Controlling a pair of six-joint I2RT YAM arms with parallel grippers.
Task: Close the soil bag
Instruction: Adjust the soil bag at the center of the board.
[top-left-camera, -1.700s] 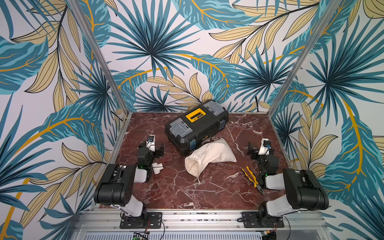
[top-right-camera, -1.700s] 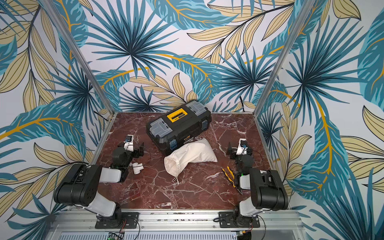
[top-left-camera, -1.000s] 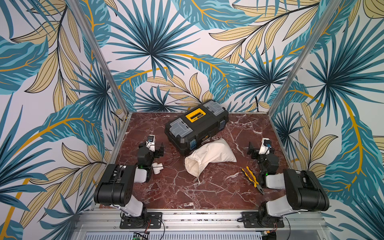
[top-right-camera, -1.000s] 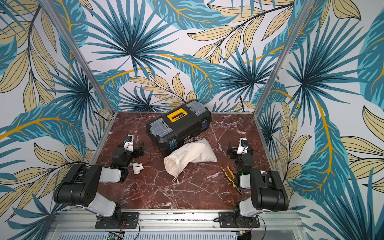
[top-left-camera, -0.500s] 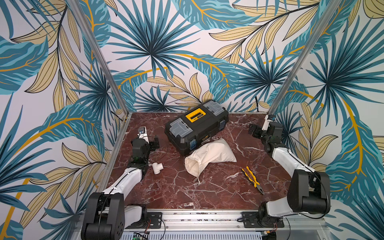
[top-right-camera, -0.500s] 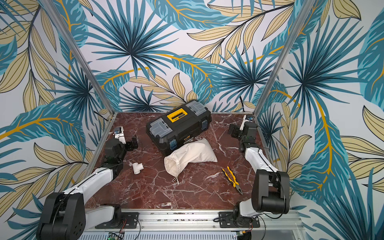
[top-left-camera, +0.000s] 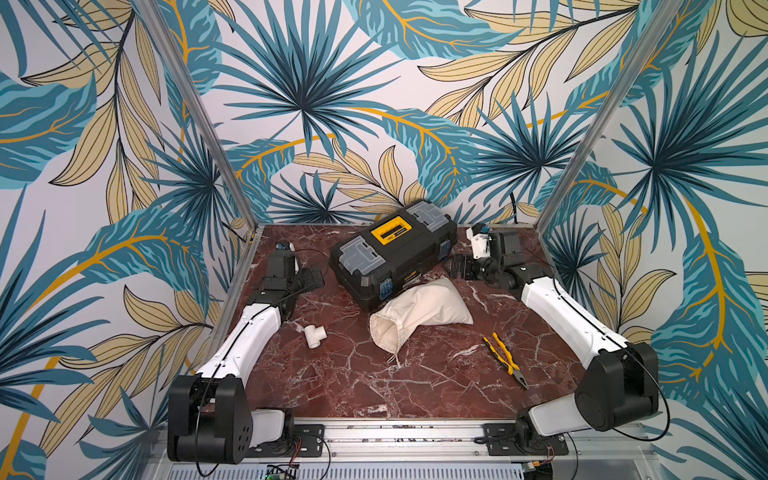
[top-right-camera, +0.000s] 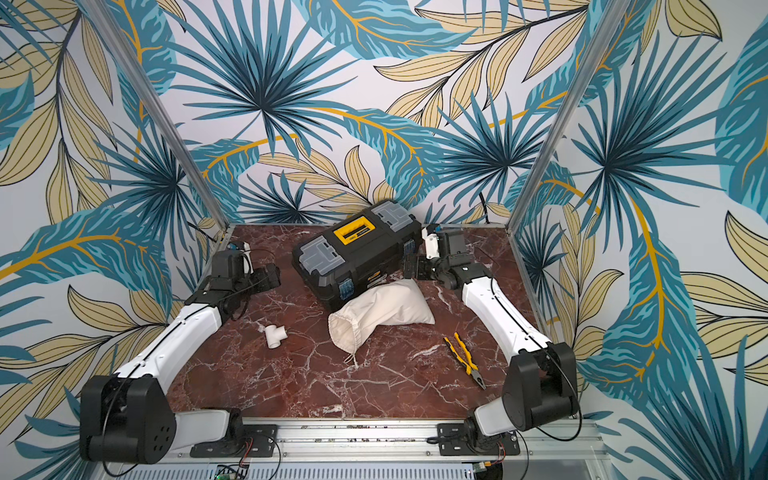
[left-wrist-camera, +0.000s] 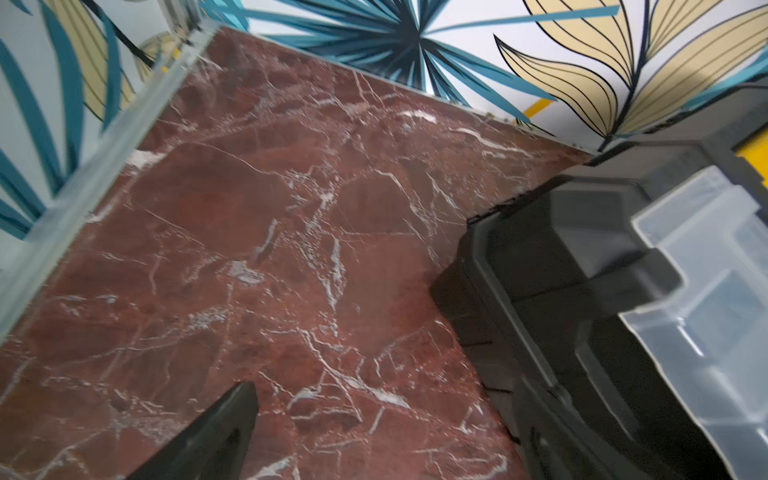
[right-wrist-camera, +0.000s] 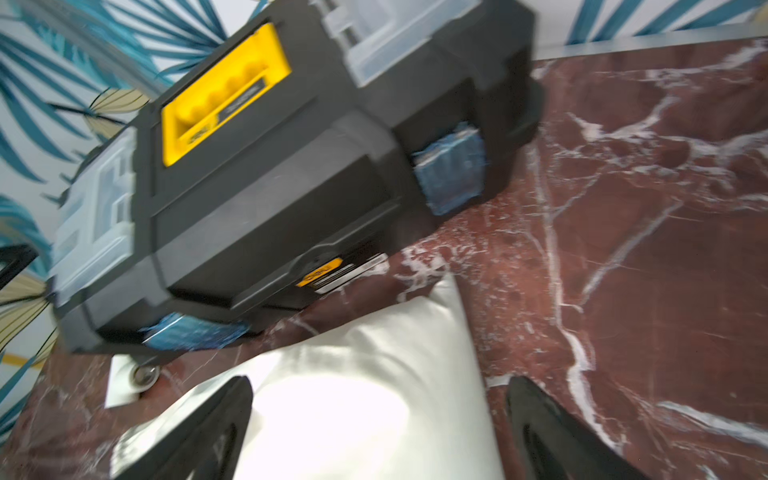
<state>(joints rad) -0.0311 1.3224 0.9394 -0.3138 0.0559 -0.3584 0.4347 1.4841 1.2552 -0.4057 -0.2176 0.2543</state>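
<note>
1. While both my arms stretch toward the back of the table, neither has hold of anything.
2. My left gripper hangs over bare marble off the left end of the toolbox, near it but apart. The left wrist view shows two dark fingers, with a corner of the toolbox off to the side. The jaws are spread as wide as they go and are empty.
3. My right gripper sits at the right end of the toolbox, close to the bag's far corner, and it shows in both top views.
4. From the right wrist, my two fingers stand wide apart with pale cloth showing between them. Nothing is pinched. No fingertip touches the cloth.
5. My task's soil bag lies on its side near the middle of the table, just in front of the toolbox's long near side. It is close against the toolbox, but I cannot tell if they touch. It appears in both top views and the right wrist view.
6. Its mouth points toward the front and my left. The hem is gathered but slack, not drawn tight, and the thin cord trails loose on the marble.
7. On my left of the bag a small white pipe fitting rests alone, well clear of both grippers.
8. On my right lie yellow-handled pliers, apart from the bag, tips toward the front edge.
</note>
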